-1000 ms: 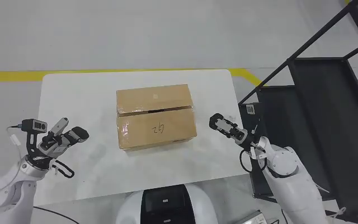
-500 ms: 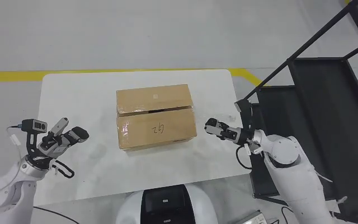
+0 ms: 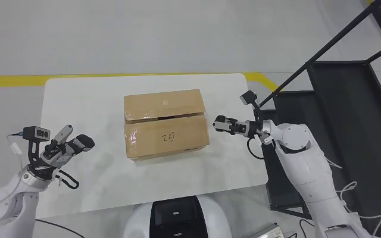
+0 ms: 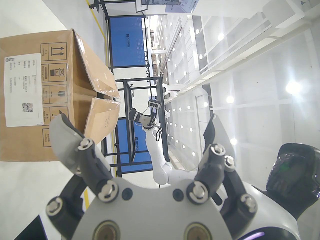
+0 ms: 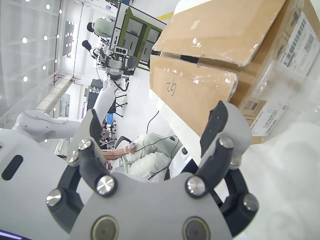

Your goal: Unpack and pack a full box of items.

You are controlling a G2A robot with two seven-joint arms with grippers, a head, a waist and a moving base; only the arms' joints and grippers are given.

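Box (image 3: 165,124) is sitting mid-table (image 3: 77,101), flaps closed, so unpacking isn't started yet. Right gripper (image 3: 216,124) is hovering just beside its right end, fingers spread, empty. Left gripper (image 3: 74,140) is idling near the left edge, likewise spread.

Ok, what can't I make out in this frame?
- Contents of the box: every view, hidden under its closed top.
- Print on the side label: left wrist view, too small.
- Whether the right hand touches the box: top view, gap too small to tell.
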